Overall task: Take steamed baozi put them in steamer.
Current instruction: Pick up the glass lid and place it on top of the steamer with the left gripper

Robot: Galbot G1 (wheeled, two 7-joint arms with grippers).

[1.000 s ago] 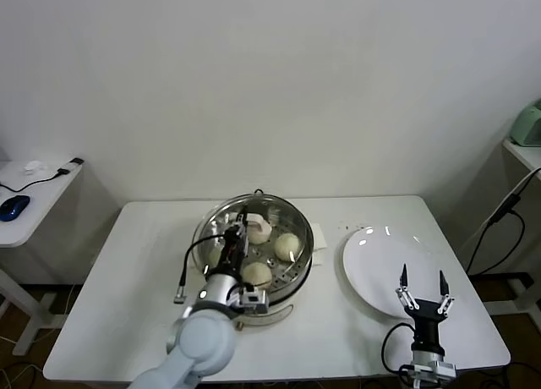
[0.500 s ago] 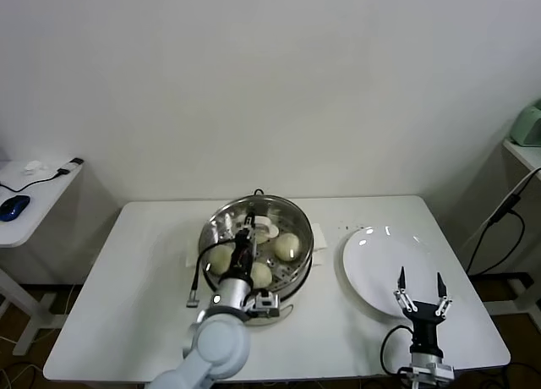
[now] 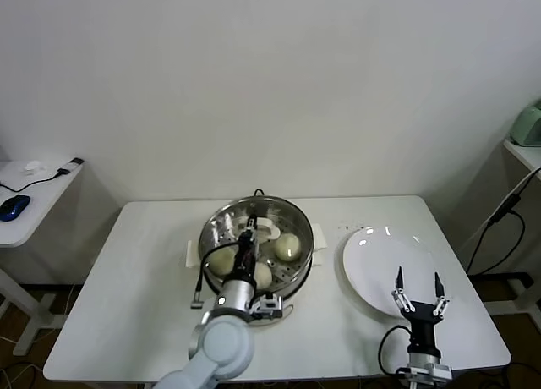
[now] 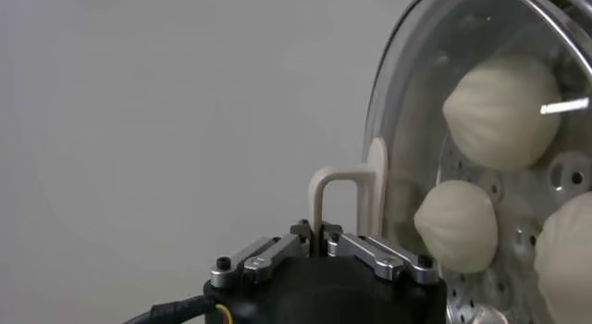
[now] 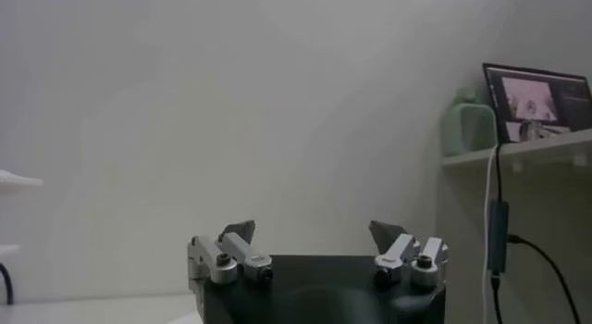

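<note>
Here, in the head view, the steamer stands on the white counter with three steamed baozi showing on its perforated tray. The left gripper hangs over the steamer, its jaws closed on the cream handle of a glass lid. A white plate lies to the right of the steamer. The right gripper waits at the plate's near edge, jaws spread wide and holding nothing.

From the left wrist view, the left gripper pinches the cream handle; through the glass lid three buns rest on the tray.

In the right wrist view, the right gripper faces a bare wall, jaws apart.
</note>
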